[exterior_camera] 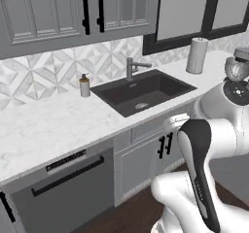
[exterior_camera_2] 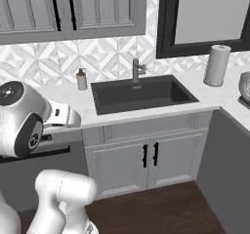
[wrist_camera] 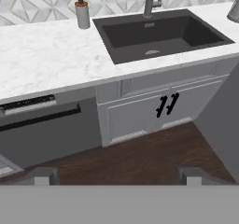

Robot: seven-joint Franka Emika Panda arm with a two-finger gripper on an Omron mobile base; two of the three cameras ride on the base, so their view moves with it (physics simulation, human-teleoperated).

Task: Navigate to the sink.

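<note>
Along the back wall of a grey kitchen runs a white marble counter (exterior_camera: 44,130) under a geometric tiled backsplash (exterior_camera_2: 107,57), with grey upper cabinets (exterior_camera: 44,13) above and dark wood floor (wrist_camera: 140,157) below. Set into the counter, the sink (exterior_camera_2: 141,95) is a dark rectangular basin, its long axis running along the counter edge, above a pair of grey doors with black handles (wrist_camera: 165,105). Its steel faucet (exterior_camera_2: 137,69) stands at the back rim, spout pointing right along the wall. A dishwasher (wrist_camera: 46,129) sits left of the doors. A paper towel roll (exterior_camera_2: 217,65) stands right of the basin, a soap dispenser (exterior_camera_2: 81,79) left. The gripper (wrist_camera: 116,175) hangs apart over the floor, holding nothing.
</note>
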